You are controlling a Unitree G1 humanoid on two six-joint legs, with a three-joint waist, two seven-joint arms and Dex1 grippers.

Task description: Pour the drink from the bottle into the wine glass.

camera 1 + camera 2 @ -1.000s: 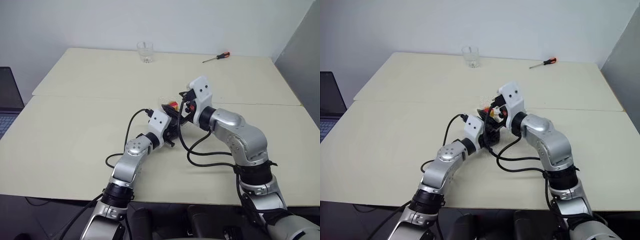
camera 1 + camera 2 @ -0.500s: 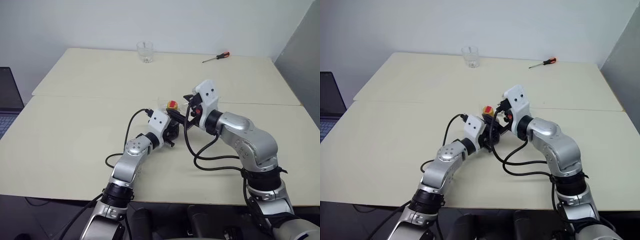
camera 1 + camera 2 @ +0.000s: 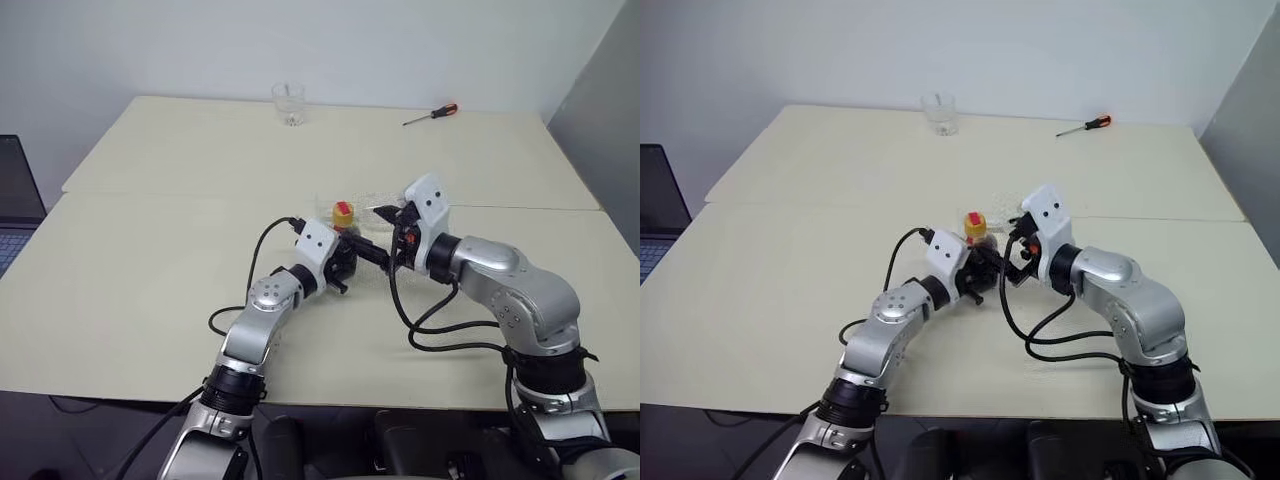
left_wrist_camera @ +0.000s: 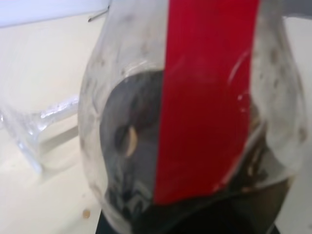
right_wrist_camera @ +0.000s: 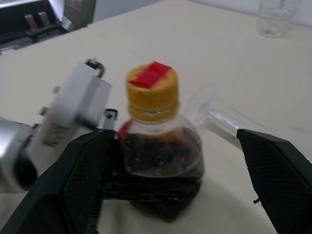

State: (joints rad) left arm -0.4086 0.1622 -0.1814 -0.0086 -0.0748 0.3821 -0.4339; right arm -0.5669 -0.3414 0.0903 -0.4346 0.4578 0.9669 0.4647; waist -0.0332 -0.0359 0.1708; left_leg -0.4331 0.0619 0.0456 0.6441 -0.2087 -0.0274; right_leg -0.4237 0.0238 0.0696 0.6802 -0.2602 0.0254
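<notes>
Bottle (image 5: 161,165): upright, capped, clenched by left gripper (image 3: 985,268)
Right gripper (image 5: 175,185): spread wide, empty
Risk: wine glass (image 5: 229,126), seemingly lying beside, may get knocked

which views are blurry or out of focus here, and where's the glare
Left wrist view: the squat clear plastic bottle sits so close it is soft and out of focus. Right wrist view: its yellow cap slightly blurred, far clear tumbler softer. Left eye view: even light, no strong glare.

The bottle (image 5: 158,165) stands mid-desk (image 3: 150,260), the wine glass (image 5: 229,126) lying just behind it; a tumbler (image 3: 288,103) and screwdriver (image 3: 431,114) sit far back.
</notes>
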